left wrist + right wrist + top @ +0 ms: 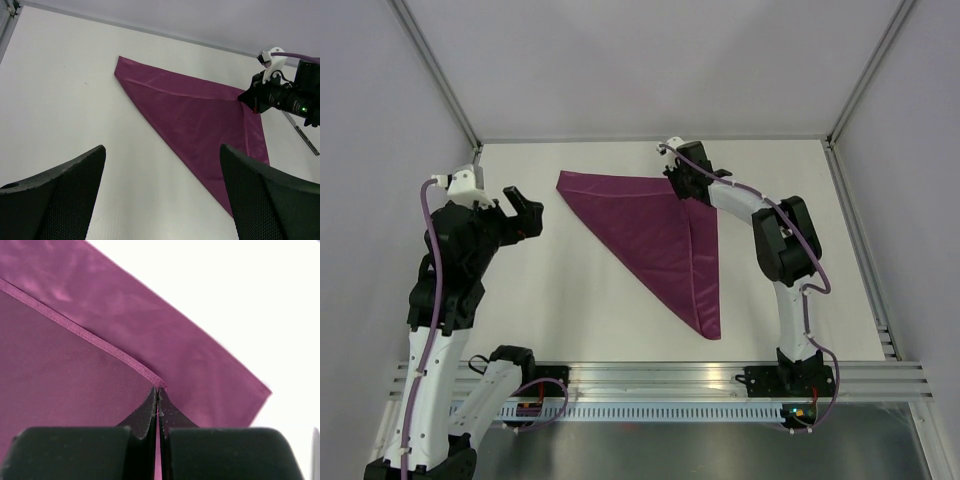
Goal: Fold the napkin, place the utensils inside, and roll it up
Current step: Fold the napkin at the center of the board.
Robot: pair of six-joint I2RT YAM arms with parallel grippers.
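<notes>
The plum-purple napkin (660,235) lies on the white table folded into a triangle, one point toward the near edge. It also shows in the left wrist view (195,115) and fills the right wrist view (100,340). My right gripper (682,187) is at the napkin's far right corner, its jaws pressed together on the hemmed top-layer corner (159,388). My left gripper (525,212) is open and empty, held above the bare table left of the napkin (162,192). A thin utensil shows at the right edge of both wrist views.
The white table (570,300) is bounded by grey walls at the back and sides and by a metal rail (660,380) at the near edge. The right arm's wrist (285,95) shows in the left wrist view, over the napkin's right corner.
</notes>
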